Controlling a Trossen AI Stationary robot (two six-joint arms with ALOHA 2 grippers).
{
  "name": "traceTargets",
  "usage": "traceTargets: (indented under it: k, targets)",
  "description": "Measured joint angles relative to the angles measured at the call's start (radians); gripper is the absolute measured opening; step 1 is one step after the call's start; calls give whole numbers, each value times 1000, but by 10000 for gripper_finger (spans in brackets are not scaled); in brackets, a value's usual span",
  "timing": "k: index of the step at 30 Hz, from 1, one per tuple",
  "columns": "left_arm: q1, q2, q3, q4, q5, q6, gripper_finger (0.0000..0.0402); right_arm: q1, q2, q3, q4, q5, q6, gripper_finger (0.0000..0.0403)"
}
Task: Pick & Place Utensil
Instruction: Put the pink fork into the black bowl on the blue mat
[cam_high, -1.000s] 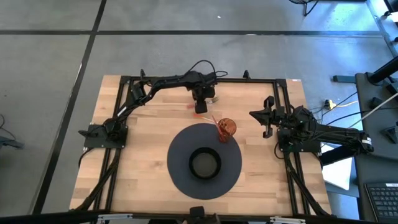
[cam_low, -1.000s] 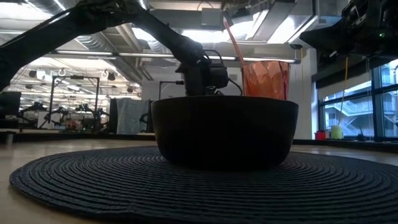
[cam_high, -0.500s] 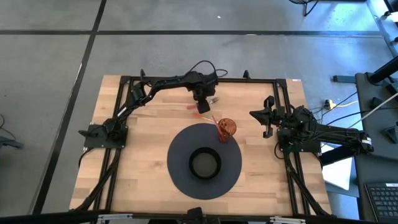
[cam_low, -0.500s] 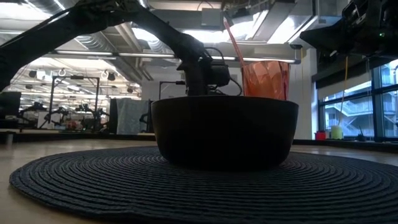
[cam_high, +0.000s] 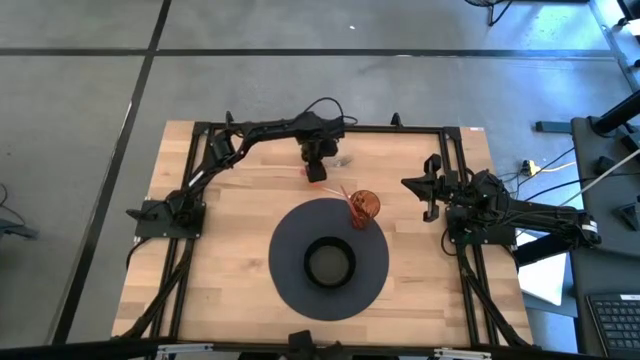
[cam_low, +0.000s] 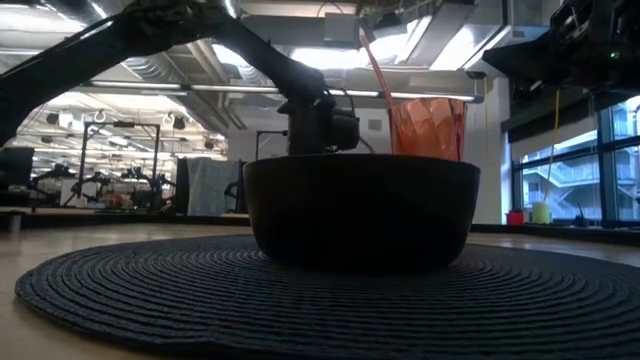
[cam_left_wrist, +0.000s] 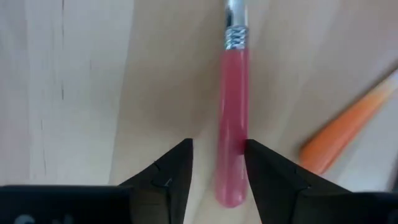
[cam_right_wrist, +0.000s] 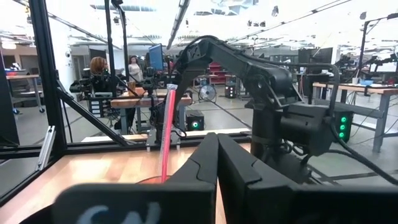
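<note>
Left gripper (cam_left_wrist: 217, 165) fingers (cam_left_wrist: 171, 171) stand apart, narrow gap, straddling the end of a pink-handled utensil (cam_left_wrist: 231, 124) that lies flat on the wooden table (cam_high: 220, 230). One finger touches or nearly touches the handle's side; the other stands clear of it. The handle is not gripped. The utensil's metal neck, with a ribbed collar, runs out of the left wrist view. An orange-handled utensil (cam_left_wrist: 345, 127) lies just beside it on the wood, angled away.

High view: left gripper (cam_high: 315, 165) sits at the far edge of the table, beyond the round dark placemat (cam_high: 290, 290). A black bowl (cam_high: 329, 262) rests at the mat's centre. An orange translucent cup (cam_high: 364, 207) stands on the mat's far rim, a thin red utensil (cam_high: 350, 197) leaning in it.

Right gripper (cam_high: 431, 188) rests at the right side of the table, fingers (cam_right_wrist: 205, 162) pressed together, holding nothing.

People are seen at benches in the room beyond.
</note>
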Motion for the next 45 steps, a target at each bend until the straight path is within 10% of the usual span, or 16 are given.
traceTargets:
  k: [25, 45]
  targets:
    - [85, -15, -134, -70, 128, 58, 137, 0, 0, 0, 1, 0, 15, 4]
    - [0, -53, -144, -63, -94, 110, 1, 0, -1, 0, 8, -16, 15, 4]
